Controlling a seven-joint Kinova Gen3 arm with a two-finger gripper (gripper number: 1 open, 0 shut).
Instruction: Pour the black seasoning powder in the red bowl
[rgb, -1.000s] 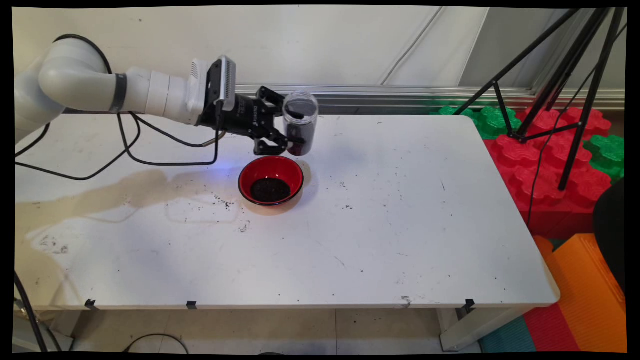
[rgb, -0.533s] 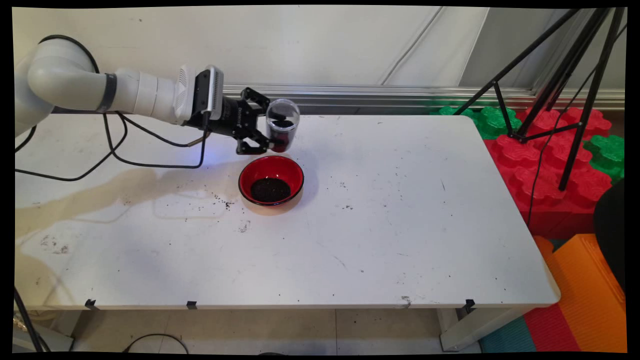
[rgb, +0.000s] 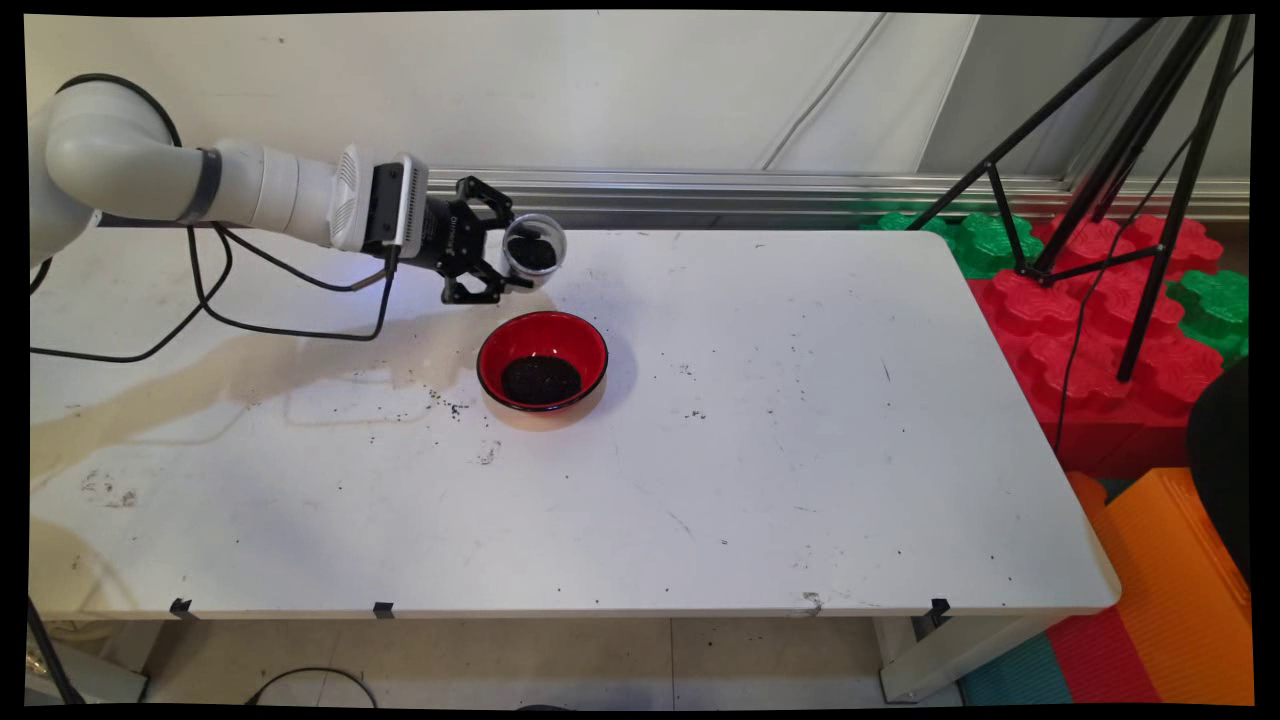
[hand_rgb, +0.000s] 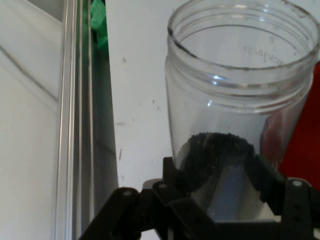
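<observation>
My gripper is shut on a clear plastic jar with a little dark grainy stuff at its bottom. It holds the jar at the table's far side, behind and left of a red bowl that has a heap of the same dark grains in it. In the hand view the jar stands upright and open-mouthed between my fingers, the grains settled low, and a strip of the red bowl shows at the right edge.
Dark grains and a brownish stain lie scattered on the white table left of the bowl. A metal rail runs along the wall behind. Red, green and orange foam blocks and a black tripod stand to the right.
The arm has drawn back left and toward the far edge, carrying the jar away from above the bowl and lowering it.
</observation>
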